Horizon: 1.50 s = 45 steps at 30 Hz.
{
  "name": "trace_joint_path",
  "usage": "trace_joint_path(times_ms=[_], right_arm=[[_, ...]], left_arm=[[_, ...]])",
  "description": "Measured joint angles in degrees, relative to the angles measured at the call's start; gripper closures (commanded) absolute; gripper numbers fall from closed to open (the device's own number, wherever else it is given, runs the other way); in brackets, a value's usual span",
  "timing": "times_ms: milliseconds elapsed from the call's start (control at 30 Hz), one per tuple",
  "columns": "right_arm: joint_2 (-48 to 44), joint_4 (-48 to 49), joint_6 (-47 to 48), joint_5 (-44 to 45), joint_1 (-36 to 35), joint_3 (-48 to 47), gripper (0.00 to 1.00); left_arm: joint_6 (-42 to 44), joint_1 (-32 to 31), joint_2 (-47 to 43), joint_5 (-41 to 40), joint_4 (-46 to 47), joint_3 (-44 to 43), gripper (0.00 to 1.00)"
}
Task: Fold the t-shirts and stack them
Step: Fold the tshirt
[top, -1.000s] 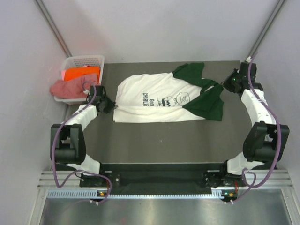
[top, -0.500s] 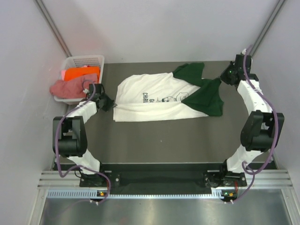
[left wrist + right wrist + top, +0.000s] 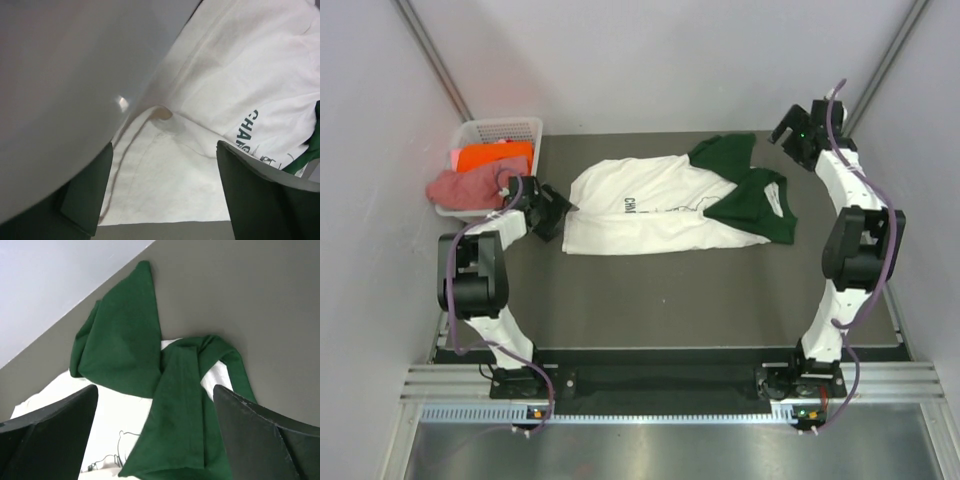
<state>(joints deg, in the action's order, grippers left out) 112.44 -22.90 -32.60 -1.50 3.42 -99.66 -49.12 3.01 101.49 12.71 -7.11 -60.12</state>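
The white t-shirt (image 3: 650, 205) with dark green sleeves lies flat on the dark table, print up, its right side bunched under a folded green part (image 3: 755, 200). My left gripper (image 3: 555, 212) sits open at the shirt's left hem. In the left wrist view white cloth (image 3: 200, 100) lies below the left gripper (image 3: 165, 195), with nothing between its fingers (image 3: 87, 190). My right gripper (image 3: 786, 130) hangs open above the back right corner. In the right wrist view the right gripper (image 3: 155, 440) is over the green sleeve (image 3: 120, 350) and apart from it.
A white lattice basket (image 3: 505, 124) stands at the back left corner and holds an orange t-shirt (image 3: 492, 157) and a pink t-shirt (image 3: 465, 185). Grey walls close in the table on the left, back and right.
Both grippers have opened and let go of the shirt. The right arm has moved back. The shirt's green right side has shifted left and settled in a fold.
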Motion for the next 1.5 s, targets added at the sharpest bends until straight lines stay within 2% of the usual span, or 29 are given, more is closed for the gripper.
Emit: trace_joint_path(times_ms=[67, 200, 300, 400, 467, 567, 700, 900, 1367, 1467, 1500], right_arm=[[-1.9, 2.3, 0.0, 0.2, -0.2, 4.1, 0.07], [-14.5, 7.2, -1.3, 0.8, -0.3, 24.0, 0.28], [-25.9, 10.1, -3.4, 1.0, -0.2, 38.0, 0.3], [-34.6, 12.9, -5.1, 1.0, -0.2, 47.4, 0.32], [-38.0, 14.2, -6.1, 1.1, -0.2, 51.5, 0.33], [-41.7, 17.0, -8.0, 1.6, -0.2, 58.3, 0.4], [-42.4, 19.1, -10.8, 3.1, -0.2, 65.2, 0.48], [-39.3, 23.5, -15.2, 3.8, 0.0, 69.0, 0.48], [-27.0, 32.8, -20.0, 8.8, 1.5, 66.4, 0.58], [-24.8, 33.9, -19.8, 9.5, 2.0, 64.6, 0.67], [-24.1, 34.2, -19.5, 9.6, 2.0, 64.2, 0.77]], left_arm=[[0.1, 0.0, -1.2, -0.1, 0.1, 0.3, 0.08], [0.5, 0.0, -9.4, -0.7, 0.6, 5.7, 0.1], [0.4, 0.0, -18.0, -1.7, -0.2, 10.9, 0.13], [-0.5, 0.0, -24.1, -2.5, -0.1, 15.3, 0.15], [-1.0, 0.0, -26.9, -3.0, 0.2, 18.9, 0.16], [-2.1, 0.0, -28.9, -3.5, -0.1, 23.5, 0.18], [-2.8, 0.0, -29.1, -4.3, -0.1, 26.2, 0.2], [-3.6, 0.0, -29.1, -4.2, 2.3, 26.9, 0.22], [-8.4, -0.4, -28.2, -3.7, 10.1, 32.1, 0.25], [-9.9, -0.9, -28.2, -4.1, 11.5, 33.2, 0.25], [-10.4, -1.2, -28.2, -4.2, 11.9, 33.5, 0.25]])
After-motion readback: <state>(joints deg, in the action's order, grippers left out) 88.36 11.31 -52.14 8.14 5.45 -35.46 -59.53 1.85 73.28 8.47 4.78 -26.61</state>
